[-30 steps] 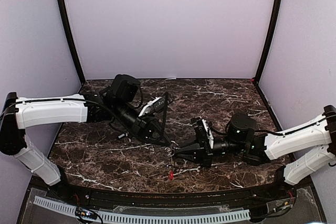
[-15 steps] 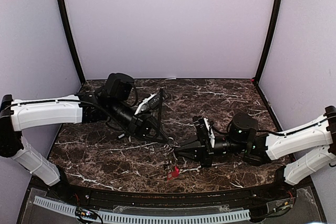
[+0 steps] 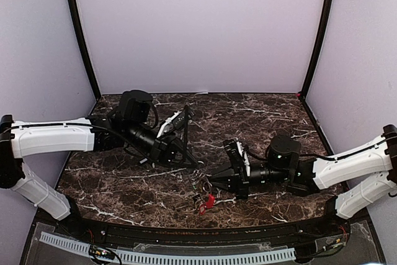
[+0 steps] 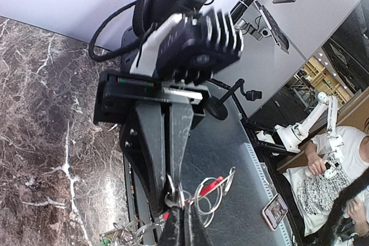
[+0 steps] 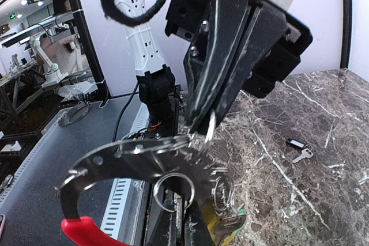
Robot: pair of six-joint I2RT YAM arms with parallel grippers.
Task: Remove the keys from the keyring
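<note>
A dark, white-veined marble bench (image 3: pixel 273 113) is enclosed by pale lilac walls. From above, the black left gripper (image 3: pixel 193 166) and the black right gripper (image 3: pixel 209 182) are seen tip to tip at the near middle. The grey-silver metal keyring with a red segment (image 3: pixel 208 202) hangs just below and nearer than the right gripper's tips.

From the left wrist, the right gripper is seen head-on, pointing straight at the left one. It is closed narrow on a wire loop of the bunch, and further loops and the red segment lie just beside its tips.

From the right wrist, the left gripper is seen coming in from above, pinched shut on a small wire ring (image 5: pixel 209 128) at the keyring's upper edge. The keyring's long axis is laid across the line joining the two grippers. The small keys with green and yellow heads (image 5: pixel 228 223) dangle beneath it, close to the right gripper's own tips. A loose silver key (image 5: pixel 302 154) lies well apart on the bench.

The coming move is judged to be a release by the right gripper, the one nearer the keys.
</note>
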